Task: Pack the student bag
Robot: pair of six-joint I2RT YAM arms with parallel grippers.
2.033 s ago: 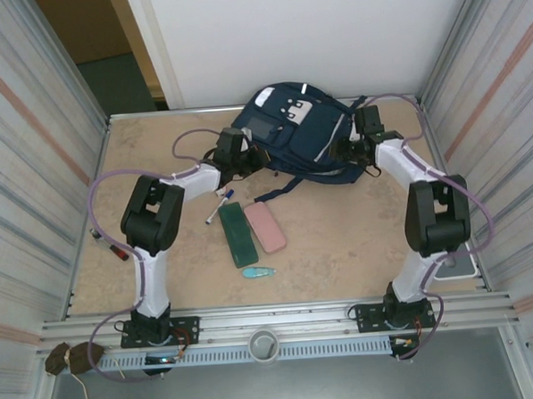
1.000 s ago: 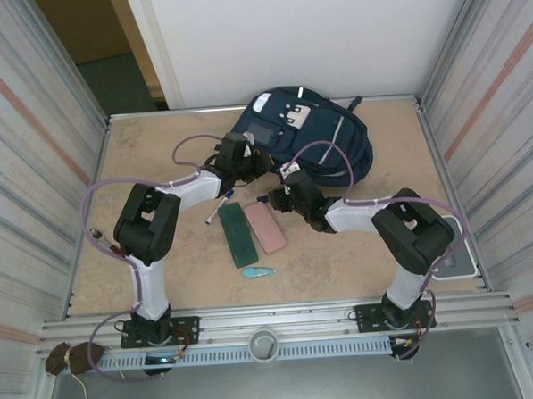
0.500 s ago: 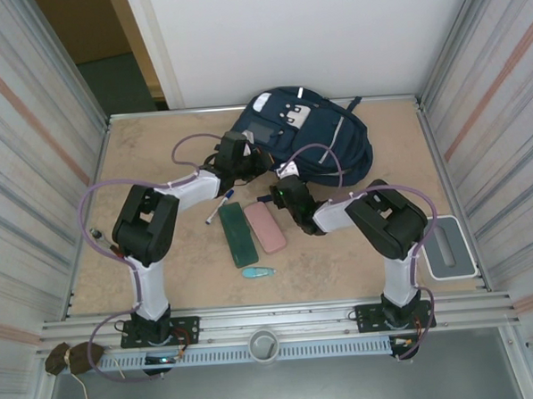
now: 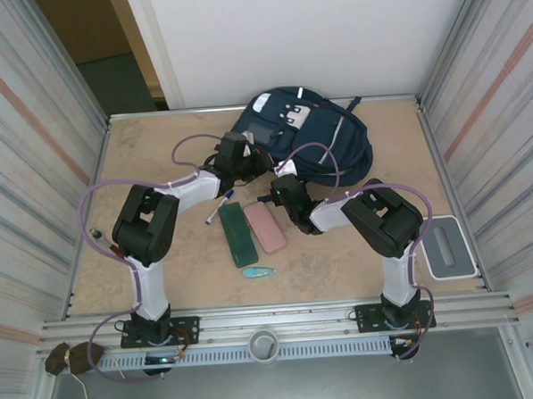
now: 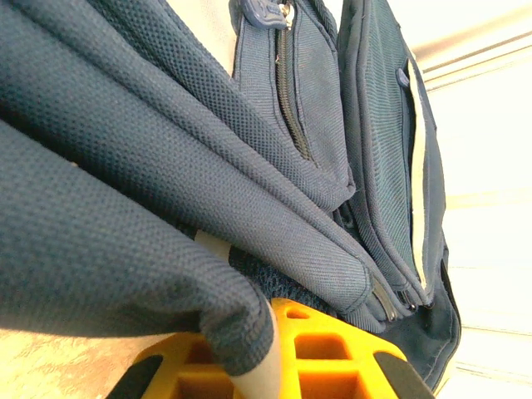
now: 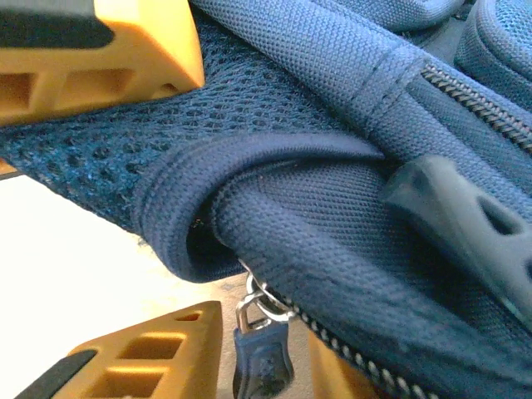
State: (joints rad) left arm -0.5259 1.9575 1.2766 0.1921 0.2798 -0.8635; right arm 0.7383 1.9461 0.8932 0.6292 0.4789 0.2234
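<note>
Navy fabric marks out the student bag [image 4: 312,134], which lies flat at the table's [image 4: 158,169] 12 o'clock, against the far edge, with its white label patches and grey square patch facing up.

At the bag's 8 o'clock edge the left gripper [image 4: 251,162] has its jaws pressed together on a fold of the bag. In the left wrist view the blue cloth [image 5: 166,166] drapes over the orange fingers [image 5: 332,357] and is nipped between them [image 5: 266,349].

At the bag's 7 o'clock edge sits the right gripper [image 4: 277,183]. In the right wrist view its orange fingers [image 6: 100,50] stand spread [image 6: 199,195] on either side of a rolled hem of the bag [image 6: 332,233]. The upper finger rests on the mesh, while bare table shows between the hem and the lower finger. A blue zipper pull [image 6: 262,349] hangs just beside that lower finger, and a dark plastic buckle [image 6: 465,224] lies on the cloth at 3 o'clock.

Toward 6 o'clock of the bag, near the table's middle, a green pencil case [image 4: 238,234] and a pink case [image 4: 265,227] lie side by side, touching. A pen [image 4: 219,206] lies at the green case's 11 o'clock, and a small teal item [image 4: 259,272] at its 5 o'clock. A pale tray [image 4: 448,252] sits at the table's 4 o'clock edge.
</note>
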